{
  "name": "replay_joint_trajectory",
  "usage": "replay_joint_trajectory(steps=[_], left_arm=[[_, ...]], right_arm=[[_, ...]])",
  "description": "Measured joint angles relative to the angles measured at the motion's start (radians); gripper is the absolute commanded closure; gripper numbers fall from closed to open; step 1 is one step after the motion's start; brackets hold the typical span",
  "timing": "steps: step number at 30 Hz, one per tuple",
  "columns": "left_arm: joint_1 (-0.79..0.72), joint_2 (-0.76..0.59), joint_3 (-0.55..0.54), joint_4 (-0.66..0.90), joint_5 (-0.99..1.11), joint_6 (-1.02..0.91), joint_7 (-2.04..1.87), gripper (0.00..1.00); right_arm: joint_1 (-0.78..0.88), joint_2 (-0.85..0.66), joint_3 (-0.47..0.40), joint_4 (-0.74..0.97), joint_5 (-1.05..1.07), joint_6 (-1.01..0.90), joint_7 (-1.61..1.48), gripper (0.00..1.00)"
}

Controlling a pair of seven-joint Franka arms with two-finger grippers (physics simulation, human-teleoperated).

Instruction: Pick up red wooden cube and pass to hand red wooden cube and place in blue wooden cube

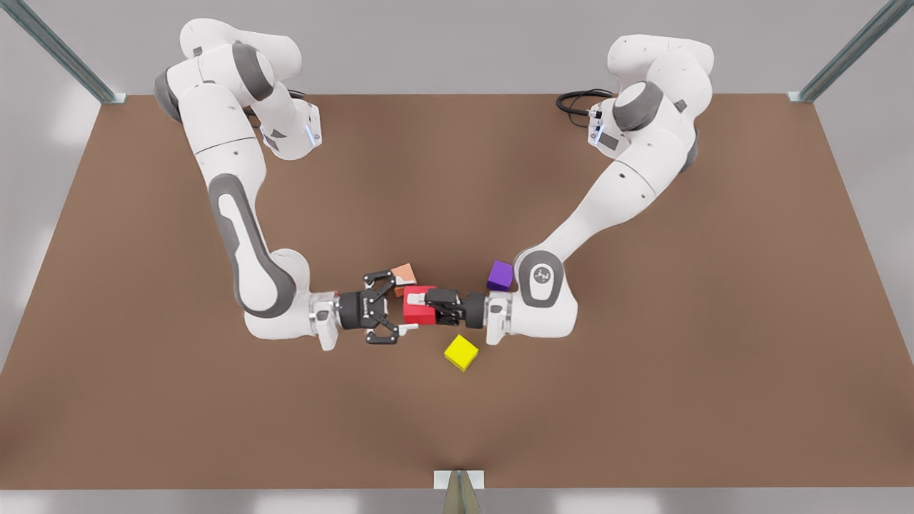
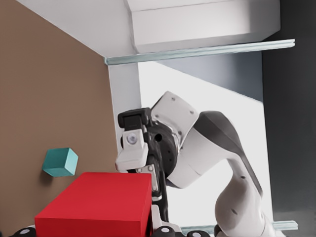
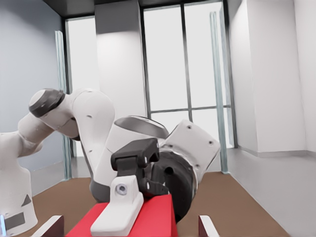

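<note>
Left pincer, the compact black one on the arm at the front view's right, was clenched on the red wooden cube, gripping it from the side toward the front view's right. Cube sat approx. mid-surface, between the two pincers. Right pincer, i.e. the hand w/ skeletal linkage fingers, reached in from the front view's left. It was released, fingers spread wide, white tips flanking the cube w/ a gap each side. Blue wooden cube lay on the brown surface, well apart from the red one. Pale salmon cube sat just behind the hand's upper finger. Purple cube was beside the left arm's wrist. Yellow cube lay near, on the camera side of the left pincer.
</note>
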Motion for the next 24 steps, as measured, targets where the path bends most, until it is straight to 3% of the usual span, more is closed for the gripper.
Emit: replay_joint_trajectory(steps=[3, 5, 19, 20, 21, 23, 24], left_arm=[[-0.005, 0.002, 0.000, 0.004, 0.000, 0.002, 0.001, 0.55], [-0.005, 0.002, 0.000, 0.005, -0.001, 0.004, 0.002, 0.55], [-0.004, -0.005, 0.001, 0.005, -0.004, 0.007, 0.002, 0.55], [-0.004, -0.005, 0.001, 0.005, -0.004, 0.007, 0.002, 0.54], [-0.004, -0.005, 0.000, 0.005, -0.005, 0.006, 0.003, 0.37], [-0.003, -0.006, 0.000, 0.005, -0.009, 0.004, 0.007, 0.36], [-0.002, -0.006, 0.000, 0.005, -0.011, 0.002, 0.009, 0.25]], right_arm=[[0.001, 0.005, 0.015, 0.005, 0.003, 0.018, -0.002, 0.04], [0.002, 0.007, 0.018, 0.008, 0.004, 0.027, -0.003, 0.33], [0.001, 0.010, 0.019, 0.012, 0.003, 0.048, -0.006, 0.34], [0.001, 0.010, 0.019, 0.012, 0.002, 0.048, -0.006, 0.34], [0.001, 0.009, 0.018, 0.012, 0.002, 0.048, -0.006, 0.34], [0.000, 0.009, 0.018, 0.012, 0.002, 0.048, -0.006, 0.34], [0.000, 0.009, 0.018, 0.012, 0.001, 0.048, -0.006, 0.34]])
